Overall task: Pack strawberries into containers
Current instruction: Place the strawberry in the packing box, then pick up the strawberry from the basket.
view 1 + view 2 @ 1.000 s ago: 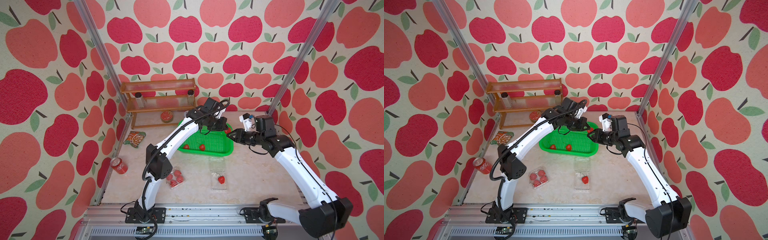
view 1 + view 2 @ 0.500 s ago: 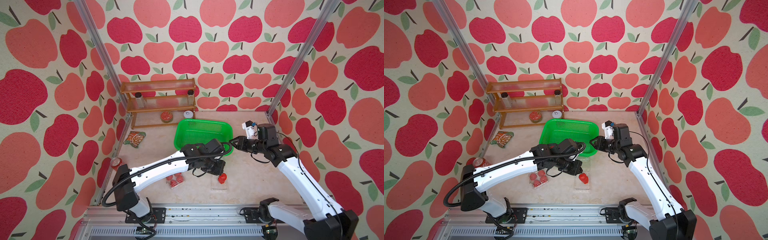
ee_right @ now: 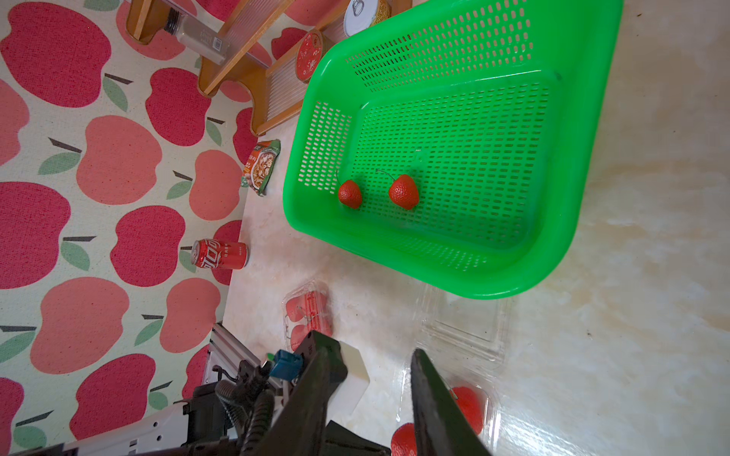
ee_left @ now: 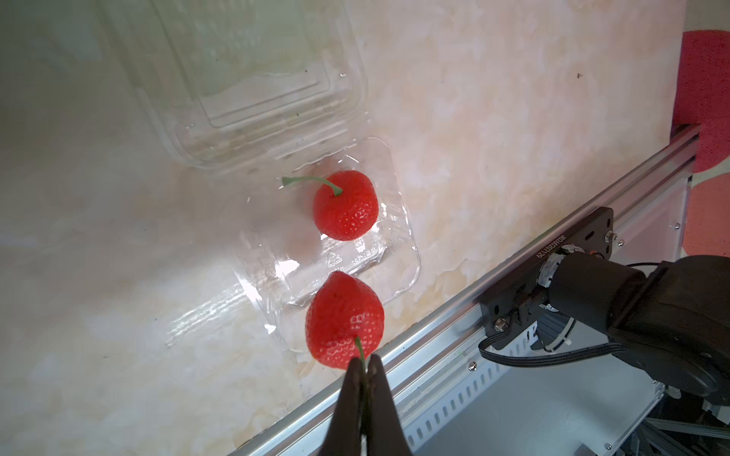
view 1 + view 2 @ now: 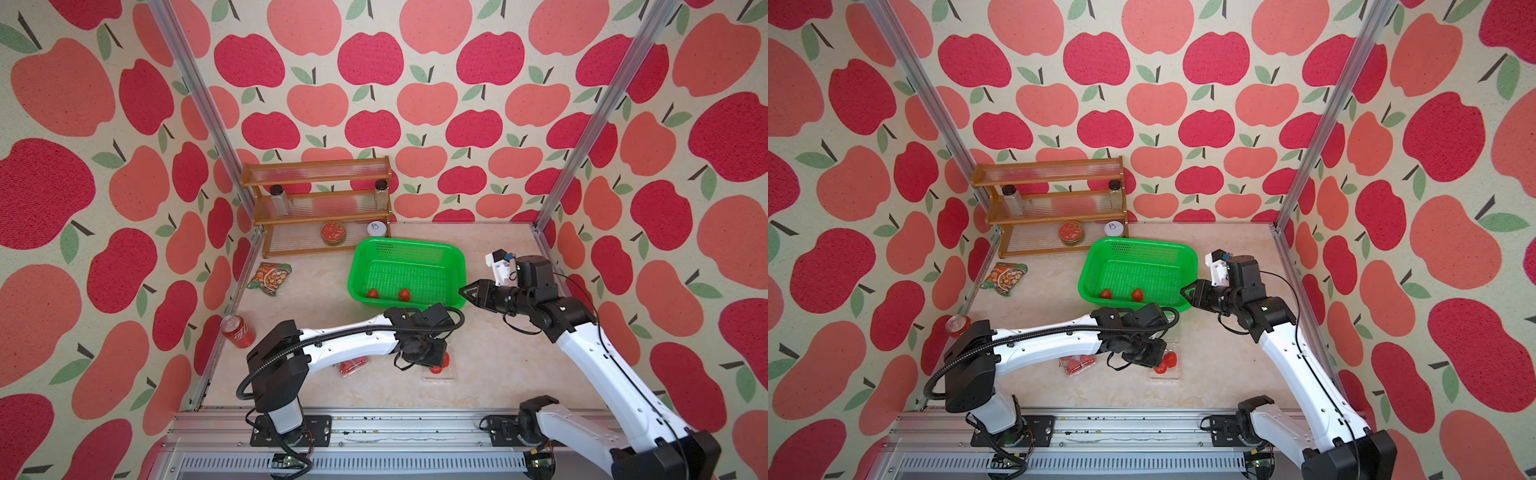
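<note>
1. Half done, as I judge it. In a top view the closed container (image 5: 352, 366) sits at 9 o'clock of the open container (image 4: 407, 252) and looks full. I read four berries through the lid, though not cleanly.
2. The open container has its lid laid back and one packed strawberry (image 4: 345, 205) lying in its tray.
3. My left claw (image 4: 364, 361) is pinched tight on the stem of a held strawberry (image 4: 344, 319), which hangs by the tray's edge, not yet released.
4. My right claw (image 3: 366, 346) stands partly open and empty, at 3 o'clock of the green basket (image 5: 405, 242).
5. Left to do: one basket strawberry (image 5: 372, 294) and its neighbour (image 5: 404, 294) lie at 11 o'clock of the open container. After those, the lid needs closing.
6. Count: two containers, one basket, and eight strawberries if the closed box holds four.
</note>
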`<state>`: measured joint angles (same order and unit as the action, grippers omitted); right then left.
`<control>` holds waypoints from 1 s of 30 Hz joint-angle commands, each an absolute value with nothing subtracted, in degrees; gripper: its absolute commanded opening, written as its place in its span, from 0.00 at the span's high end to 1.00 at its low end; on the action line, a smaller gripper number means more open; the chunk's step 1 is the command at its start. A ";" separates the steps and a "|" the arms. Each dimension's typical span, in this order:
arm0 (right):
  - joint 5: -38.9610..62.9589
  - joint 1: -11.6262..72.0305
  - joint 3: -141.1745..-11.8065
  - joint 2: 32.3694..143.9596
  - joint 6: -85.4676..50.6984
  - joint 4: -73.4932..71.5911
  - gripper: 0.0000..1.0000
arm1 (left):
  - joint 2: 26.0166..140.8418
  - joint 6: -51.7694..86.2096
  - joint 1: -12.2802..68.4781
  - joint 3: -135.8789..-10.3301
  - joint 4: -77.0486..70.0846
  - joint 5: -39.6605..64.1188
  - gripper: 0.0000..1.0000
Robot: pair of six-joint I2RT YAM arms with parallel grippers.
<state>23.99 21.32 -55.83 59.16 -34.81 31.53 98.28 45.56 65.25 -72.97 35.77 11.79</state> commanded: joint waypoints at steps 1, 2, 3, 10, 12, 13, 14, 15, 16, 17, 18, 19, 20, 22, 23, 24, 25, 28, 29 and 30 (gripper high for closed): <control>24.87 21.44 -55.63 59.59 -35.39 32.09 0.63 | 100.00 45.62 64.78 -73.66 35.22 10.98 0.98; 24.90 21.50 -55.68 59.75 -35.38 31.99 0.63 | 100.17 45.59 64.61 -73.61 35.40 10.93 0.91; 24.89 21.49 -55.67 59.92 -35.42 31.91 0.63 | 100.18 45.61 64.45 -73.57 35.49 10.98 0.80; 21.20 25.40 -59.05 62.96 -32.09 33.80 0.61 | 95.62 45.96 63.22 -75.31 33.98 12.56 0.40; 20.12 27.47 -60.84 65.30 -31.30 33.51 0.59 | 93.11 45.80 62.73 -76.84 34.27 11.95 0.38; 20.07 28.53 -61.61 67.00 -31.35 32.49 0.58 | 91.43 45.75 62.22 -77.44 34.77 11.25 0.38; 20.08 29.33 -62.38 68.82 -31.50 31.38 0.57 | 89.79 45.78 61.49 -77.77 35.60 10.27 0.38; 20.17 29.90 -62.96 70.21 -31.55 30.50 0.57 | 88.20 46.00 60.62 -77.82 36.42 9.42 0.38; 20.47 30.56 -64.07 72.39 -31.59 29.38 0.56 | 86.15 46.44 59.25 -77.64 37.70 8.45 0.37; 20.71 31.40 -65.71 75.10 -31.57 28.38 0.55 | 84.12 47.03 57.41 -77.08 38.78 7.88 0.37; 20.78 31.96 -67.25 77.32 -31.31 27.75 0.53 | 82.42 47.44 55.62 -76.47 39.65 7.42 0.38; 20.67 32.54 -69.12 79.94 -31.08 27.20 0.51 | 80.48 47.94 53.43 -75.73 40.72 6.39 0.38; 21.07 33.08 -71.14 82.84 -30.84 26.79 0.47 | 78.59 48.29 50.70 -74.61 41.36 5.39 0.38; 22.13 33.95 -74.97 88.60 -30.62 26.28 0.41 | 75.92 49.57 46.18 -72.48 42.25 3.38 0.38; 22.49 34.42 -76.90 91.69 -30.67 25.99 0.38 | 74.78 50.56 43.26 -71.26 42.13 3.03 0.38; 22.98 34.75 -78.42 94.27 -30.58 25.52 0.38 | 74.04 50.62 41.01 -70.08 41.20 3.11 0.38; 23.15 35.18 -80.42 97.09 -30.51 25.27 0.38 | 73.45 50.86 38.69 -69.23 40.72 3.07 0.38; 23.37 35.61 -86.10 104.74 -29.94 26.39 0.38 | 74.01 49.72 33.68 -68.59 39.82 3.27 0.38; 23.16 35.52 -88.17 107.03 -29.47 27.60 0.38 | 75.08 48.91 31.89 -69.17 39.90 4.31 0.38; 22.86 35.50 -89.73 108.80 -29.09 28.69 0.38 | 76.24 48.11 30.74 -69.74 39.90 5.19 0.38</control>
<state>22.52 35.51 -85.30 104.92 -31.11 26.41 74.06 49.01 33.04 -69.56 38.52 4.54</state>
